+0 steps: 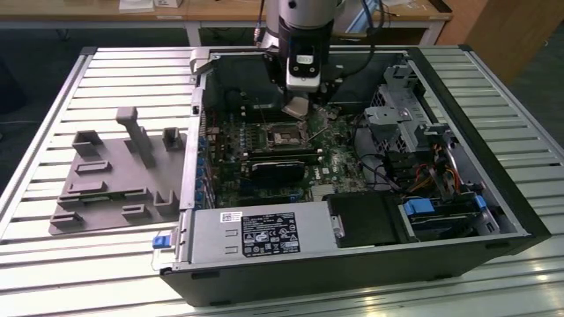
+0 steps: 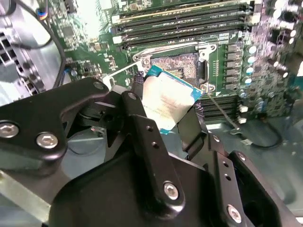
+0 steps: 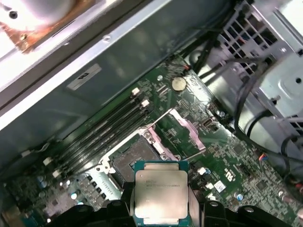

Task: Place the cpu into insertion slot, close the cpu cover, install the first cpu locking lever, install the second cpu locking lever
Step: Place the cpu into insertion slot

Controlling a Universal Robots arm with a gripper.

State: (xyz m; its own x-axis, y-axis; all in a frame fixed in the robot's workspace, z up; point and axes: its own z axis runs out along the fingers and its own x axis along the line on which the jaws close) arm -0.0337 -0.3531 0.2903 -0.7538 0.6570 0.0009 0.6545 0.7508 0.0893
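Gripper (image 3: 161, 204) clamped tight on the cpu (image 3: 161, 193). One black finger (image 2: 144, 125) pressed on each of two facing edges, plain to see in both wrist views. No gap between fingers and chip.

Held up in the air over the insertion slot (image 3: 129, 158). Not touching the slot. Not in the slot yet. In the exterior view, hangs above the insertion slot (image 1: 286, 137), maybe a tiny bit off to one side of it; hard to tell which from here. In the first wrist view, sits just short of the slot, with the slot's near corner peeking out past the chip's front edge.

Looks turned a little against the slot: chip edges going one way, slot edges slanting another way. Also looks tipped in the exterior view, not flat like the slot. So, as a guess, not lined up with the slot yet. Only one arm here, so no nearer or farther hand to pick from.

About the cpu itself: small, flat, thin. Pale silver-grey metal on top, with faint print. Thin blue-green rim round the metal. Almost square, so no real long side to speak of.

About the slot: dark in the middle, shiny metal round it, green board (image 3: 227, 156) all about. Nothing lying over the dark middle.

Can see the cpu cover (image 3: 183, 131) flipped open, a thin shiny frame with a window, standing off one edge of the slot. Not shut yet.
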